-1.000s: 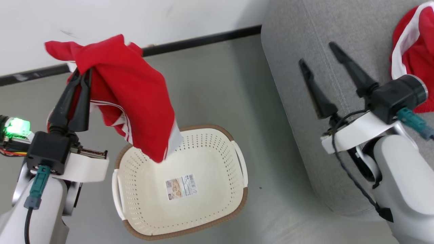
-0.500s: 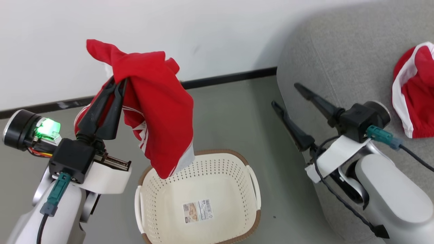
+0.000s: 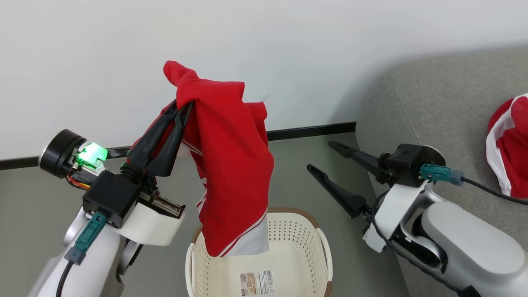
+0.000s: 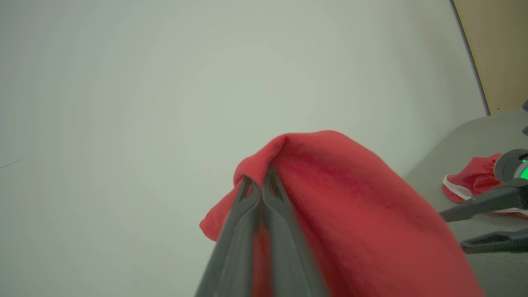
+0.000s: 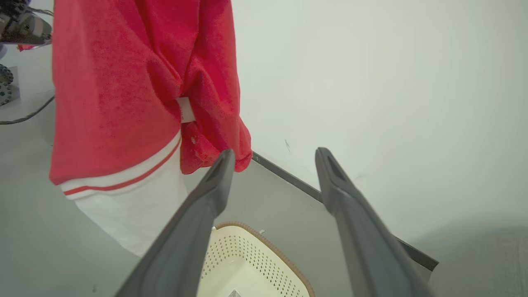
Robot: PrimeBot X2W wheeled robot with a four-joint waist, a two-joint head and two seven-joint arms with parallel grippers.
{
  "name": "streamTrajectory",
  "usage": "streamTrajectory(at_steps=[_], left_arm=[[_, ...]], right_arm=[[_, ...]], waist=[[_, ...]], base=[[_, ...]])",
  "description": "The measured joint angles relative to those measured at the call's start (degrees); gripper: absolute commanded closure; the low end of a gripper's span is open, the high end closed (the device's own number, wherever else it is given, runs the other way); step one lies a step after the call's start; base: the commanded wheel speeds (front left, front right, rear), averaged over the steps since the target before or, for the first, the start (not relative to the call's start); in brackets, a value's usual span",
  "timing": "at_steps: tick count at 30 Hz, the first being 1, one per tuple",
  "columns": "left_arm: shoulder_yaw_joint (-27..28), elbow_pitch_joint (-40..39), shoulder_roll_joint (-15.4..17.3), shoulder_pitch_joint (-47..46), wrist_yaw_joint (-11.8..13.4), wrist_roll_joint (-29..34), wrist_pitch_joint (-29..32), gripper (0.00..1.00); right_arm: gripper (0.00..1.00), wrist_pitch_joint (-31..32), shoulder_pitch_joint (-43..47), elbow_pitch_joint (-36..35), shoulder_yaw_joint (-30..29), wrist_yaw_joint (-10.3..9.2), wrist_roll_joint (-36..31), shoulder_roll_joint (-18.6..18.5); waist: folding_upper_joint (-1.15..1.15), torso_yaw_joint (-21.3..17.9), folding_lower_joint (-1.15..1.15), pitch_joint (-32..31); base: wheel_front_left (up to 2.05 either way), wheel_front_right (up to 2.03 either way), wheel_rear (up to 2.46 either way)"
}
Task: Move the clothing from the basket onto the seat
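Half basket (image 3: 298, 243) cut off; red top (image 3: 231, 165) hides rim.

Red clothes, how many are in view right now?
2. One red garment hangs from the shut left tool above the basket; the other red garment lies on the grey seat at right. More may lie out of frame.

Sticker: a printed paper label (image 3: 258, 283) lies flat on the inner bottom of the basket (image 3: 288, 231).
Sticker print: barcode bars and a small brownish picture; the lettering is too small to read.
Garment tag: a small white tag (image 5: 185, 109) is sewn into a fold of the red garment (image 3: 231, 165); no lettering can be made out on it.
Readable words, brands or numbers: none in any view.
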Motion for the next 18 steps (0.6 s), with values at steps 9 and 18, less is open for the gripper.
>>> streamTrajectory(at_steps=[9,18], left_arm=[[-2.74,0.76,-2.07,-0.46,-1.24,-1.38,0.0,1.0],[-5.44,2.16,-3.59,-1.61,-2.53,-1.4,0.58,1.0]], right_arm=[[0.0,2.34,-4.4,-7.22,12.7,0.0,9.23,-4.64],[0.0,4.01,-8.39,-12.01,19.54,0.01,15.64,-7.15]], waist=[[0.0,2.97,0.0,-3.19],[0.0,5.64,0.0,-5.23]], base=[[0.0,0.0,0.0],[0.0,0.0,0.0]])
